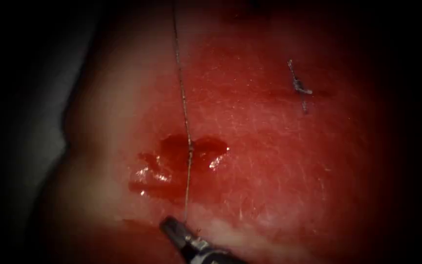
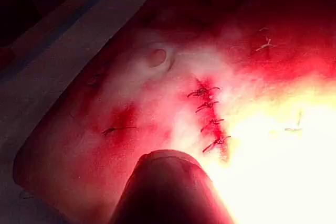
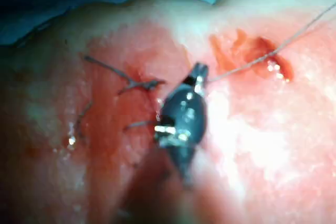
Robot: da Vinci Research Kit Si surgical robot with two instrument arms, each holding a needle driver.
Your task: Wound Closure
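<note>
The right tool (image 1: pixel 173 228) comes in at the bottom edge of the endoscope view, its jaws shut on the thread (image 1: pixel 185 112). The thread runs taut from the jaws up across a pool of red fluid (image 1: pixel 172 149) and out past the top of the tissue (image 1: pixel 269 146). In the right wrist view the same tool (image 3: pixel 198 72) grips the thread (image 3: pixel 262 56), which passes over a small red opening (image 3: pixel 260 51). The left tool's shaft (image 2: pixel 168 182) shows as a dark rounded end above the tissue.
A tied stitch with cut ends (image 1: pixel 299 87) sits on the tissue at the upper right. A closed cut with several stitches (image 2: pixel 210 114) and loose thread ends (image 2: pixel 265 45) lie ahead of the left shaft. More stitches (image 3: pixel 139 83) lie beside the right tool.
</note>
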